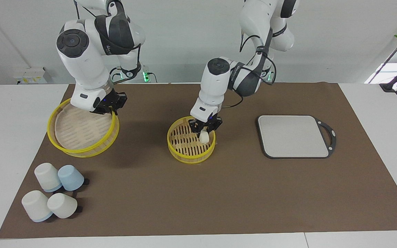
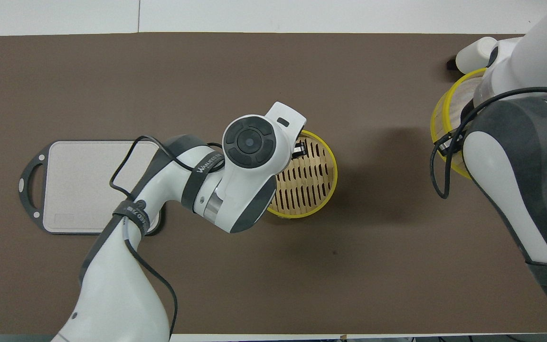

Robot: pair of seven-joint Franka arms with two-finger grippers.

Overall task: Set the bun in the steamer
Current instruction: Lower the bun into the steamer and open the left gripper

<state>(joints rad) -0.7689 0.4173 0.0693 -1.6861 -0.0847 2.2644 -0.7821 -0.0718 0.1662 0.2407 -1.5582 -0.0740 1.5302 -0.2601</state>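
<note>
The steamer basket point(image 1: 184, 159) with its yellow rim stands mid-mat; it also shows in the overhead view point(image 2: 333, 175). My left gripper point(image 1: 204, 132) is above it and is shut on the bun point(image 1: 203, 137), a small cream-white lump, at the side toward the left arm's end. I cannot tell whether the bun touches the slatted base. In the overhead view the left arm hides the bun. My right gripper point(image 1: 110, 109) is shut on the rim of the steamer lid point(image 1: 81, 131) and holds it tilted at the right arm's end; the lid also shows in the overhead view point(image 2: 447, 114).
A grey rectangular board point(image 1: 293, 136) with a dark handle lies toward the left arm's end, also in the overhead view point(image 2: 93, 185). Several upturned white and pale blue cups point(image 1: 52, 193) stand farther from the robots than the lid.
</note>
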